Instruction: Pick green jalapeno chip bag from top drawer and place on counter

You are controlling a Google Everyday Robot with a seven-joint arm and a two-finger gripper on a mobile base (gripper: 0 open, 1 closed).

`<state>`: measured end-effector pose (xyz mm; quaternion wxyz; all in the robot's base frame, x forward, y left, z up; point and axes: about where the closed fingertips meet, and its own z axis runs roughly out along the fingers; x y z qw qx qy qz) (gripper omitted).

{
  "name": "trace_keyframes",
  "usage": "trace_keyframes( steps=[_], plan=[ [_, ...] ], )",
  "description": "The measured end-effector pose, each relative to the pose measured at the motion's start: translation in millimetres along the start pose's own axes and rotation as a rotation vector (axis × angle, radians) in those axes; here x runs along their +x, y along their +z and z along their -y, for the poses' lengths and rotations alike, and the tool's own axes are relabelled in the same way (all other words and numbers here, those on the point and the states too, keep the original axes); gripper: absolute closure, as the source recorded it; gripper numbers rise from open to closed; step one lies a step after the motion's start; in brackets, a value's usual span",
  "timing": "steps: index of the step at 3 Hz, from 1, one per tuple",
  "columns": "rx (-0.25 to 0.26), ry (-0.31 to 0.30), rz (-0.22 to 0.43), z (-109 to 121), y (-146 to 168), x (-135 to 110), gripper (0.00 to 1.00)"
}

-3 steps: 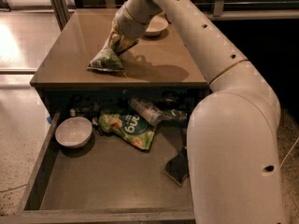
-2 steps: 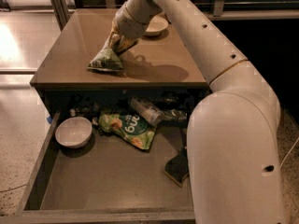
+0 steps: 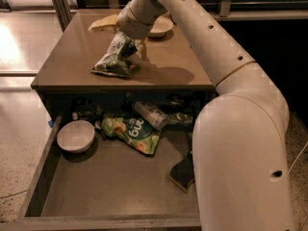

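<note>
The hand has opened in the last second, but it (image 3: pixel 131 46) is where it was, low over the middle of the desk (image 3: pixel 67 57), right at the upper end of the chip bag (image 3: pixel 113 61), and the bag has not changed its place.

The bag is out of the drawer (image 3: pixel 115 196) and on the desk. Its wide bottom rests on the top near the front edge, and its narrow, twisted dark top leans up and to the right into the hand. It is crumpled dark-green foil with pale patches that catch the light.

The hand has let go of the bag's top; the bag covers much of it.

The drawer stands pulled out below. It holds a white bowl (image 3: pixel 75 136) at the left, a brighter green bag (image 3: pixel 131 131) with white lettering, and a clear wrapped thing (image 3: pixel 151 114) behind that bag, hard to make out.

The big white arm (image 3: pixel 240 143) covers the drawer's right side and part of a flat dark thing (image 3: pixel 182 174) there. The back of the drawer is in deep shadow. At the far side of the desk a shallow bowl (image 3: pixel 161 27) is half hidden behind the arm, with a yellow finger of the open hand to its left.
</note>
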<state>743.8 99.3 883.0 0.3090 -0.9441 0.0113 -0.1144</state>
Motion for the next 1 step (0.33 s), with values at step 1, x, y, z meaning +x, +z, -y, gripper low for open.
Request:
trace_keyframes(
  steps=[1],
  plan=[
    [0.0,0.0,0.0,0.0,0.0,0.0,0.0]
  ],
)
